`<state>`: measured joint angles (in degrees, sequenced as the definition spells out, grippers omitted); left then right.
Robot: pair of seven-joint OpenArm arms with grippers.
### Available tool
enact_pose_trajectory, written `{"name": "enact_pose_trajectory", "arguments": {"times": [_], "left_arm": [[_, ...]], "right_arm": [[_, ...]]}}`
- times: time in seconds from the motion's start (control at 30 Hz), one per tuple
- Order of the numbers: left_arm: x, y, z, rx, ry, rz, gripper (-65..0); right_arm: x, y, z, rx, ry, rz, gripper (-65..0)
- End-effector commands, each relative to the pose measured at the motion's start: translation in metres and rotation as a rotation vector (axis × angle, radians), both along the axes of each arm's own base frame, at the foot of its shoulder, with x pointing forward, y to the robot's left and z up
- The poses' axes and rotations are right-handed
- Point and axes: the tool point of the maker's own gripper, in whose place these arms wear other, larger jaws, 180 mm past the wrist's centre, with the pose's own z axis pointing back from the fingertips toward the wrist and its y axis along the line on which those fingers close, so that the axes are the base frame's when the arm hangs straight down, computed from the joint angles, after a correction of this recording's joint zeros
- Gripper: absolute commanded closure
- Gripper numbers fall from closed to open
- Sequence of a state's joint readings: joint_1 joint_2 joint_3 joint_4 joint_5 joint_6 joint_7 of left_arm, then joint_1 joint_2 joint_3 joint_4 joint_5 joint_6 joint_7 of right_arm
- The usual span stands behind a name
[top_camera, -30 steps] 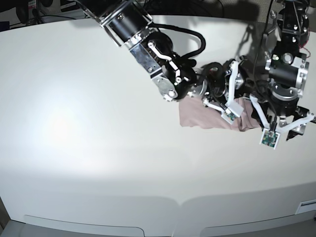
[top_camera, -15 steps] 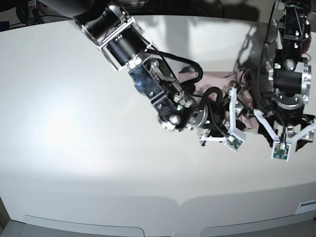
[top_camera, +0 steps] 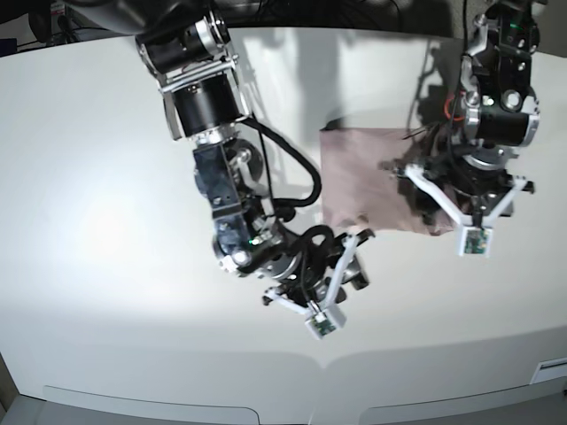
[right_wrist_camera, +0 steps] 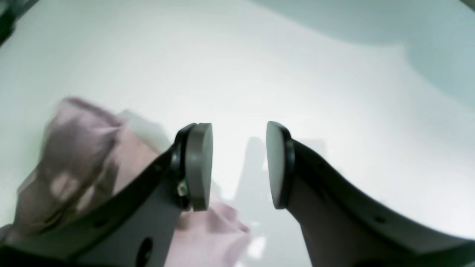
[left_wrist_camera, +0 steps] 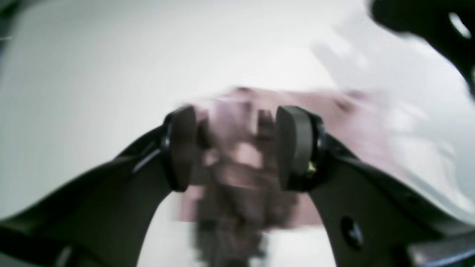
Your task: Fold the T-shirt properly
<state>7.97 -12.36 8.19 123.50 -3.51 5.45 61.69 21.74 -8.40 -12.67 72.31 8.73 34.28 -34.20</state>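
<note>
The T-shirt point(top_camera: 368, 181) lies on the white worktop point(top_camera: 106, 221) toward the far right of the base view, as a compact dusty-pink, roughly rectangular bundle with a rumpled near edge; in the right wrist view a wrinkled corner of it point(right_wrist_camera: 74, 148) sits beside and below the left-hand finger. Half a second ago the garment was partly hidden beneath both arms; it is now largely exposed, and it appears to lie in about the same place on the worktop as a second ago, when only a strip showed at the near side. The right gripper point(top_camera: 341, 274) has withdrawn toward the near edge of the worktop and stands just off the bundle's near-left corner; its fingers point(right_wrist_camera: 198, 167) are parted with bare worktop between them, holding nothing. The left gripper point(left_wrist_camera: 237, 148) hangs over the bundle's right end, where it stood more to the side before. Its fingers point(left_wrist_camera: 293, 148) are spread with pink cloth visible in the gap, but the left wrist view is heavily blurred and the pads do not appear pressed together; whether any cloth is pinched cannot be confirmed, and the reading is that they stand apart. Assessment: a fold pass seems just completed and released by the right arm. The bundle is small, yet its edges look uneven, so squaring or a final fold probably remains.
</note>
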Motion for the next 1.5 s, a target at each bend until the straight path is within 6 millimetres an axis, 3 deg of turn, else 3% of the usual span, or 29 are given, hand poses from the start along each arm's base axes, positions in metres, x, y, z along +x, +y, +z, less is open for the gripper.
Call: {"name": "enact_pose_trajectory", "arguments": {"times": [0.0,0.1,0.2,0.37,0.5,0.77,0.87,1.1,1.17,1.3,1.47], "left_arm": [[0.001,-0.014,0.009,-0.047,-0.034,-0.04,-33.5],[-0.013,-0.05,0.003,-0.164,0.01,-0.145,-33.5],[-0.022,-0.054,-0.004,-0.17,0.026,-0.166,-33.5],[-0.029,-0.027,-0.032,-0.033,0.081,-0.13,-33.5],[-0.034,-0.021,-0.057,-0.011,0.139,-0.115,-33.5],[-0.029,-0.014,-0.058,0.029,0.108,-0.103,-33.5],[-0.025,0.002,-0.066,0.055,0.104,-0.065,-33.5],[-0.019,0.051,-0.112,0.068,0.194,0.06,-33.5],[-0.008,0.067,-0.11,0.087,0.188,0.1,-33.5],[0.02,0.097,-0.082,0.155,0.133,0.13,-33.5],[0.049,0.117,-0.05,0.203,0.049,0.134,-33.5]], "right_arm": [[0.012,0.002,0.023,0.047,-0.049,-0.01,-24.2],[0.016,-0.009,0.021,0.049,-0.031,-0.045,-24.2],[0.013,-0.011,0.018,0.056,-0.002,-0.036,-24.2],[0.007,-0.013,0.013,0.052,0.038,-0.01,-24.2],[0.005,-0.01,0.015,0.069,0.038,0.008,-24.2],[0.005,-0.01,0.015,0.068,0.039,0.008,-24.2],[0.005,-0.01,0.014,0.067,0.04,0.008,-24.2],[0.004,-0.01,0.013,0.062,0.045,0.009,-24.2],[0.004,-0.01,0.013,0.063,0.044,0.009,-24.2],[0.002,-0.007,0.014,0.081,0.057,0.015,-24.2],[-0.019,-0.006,-0.008,0.07,0.135,0.04,-24.2]]}}
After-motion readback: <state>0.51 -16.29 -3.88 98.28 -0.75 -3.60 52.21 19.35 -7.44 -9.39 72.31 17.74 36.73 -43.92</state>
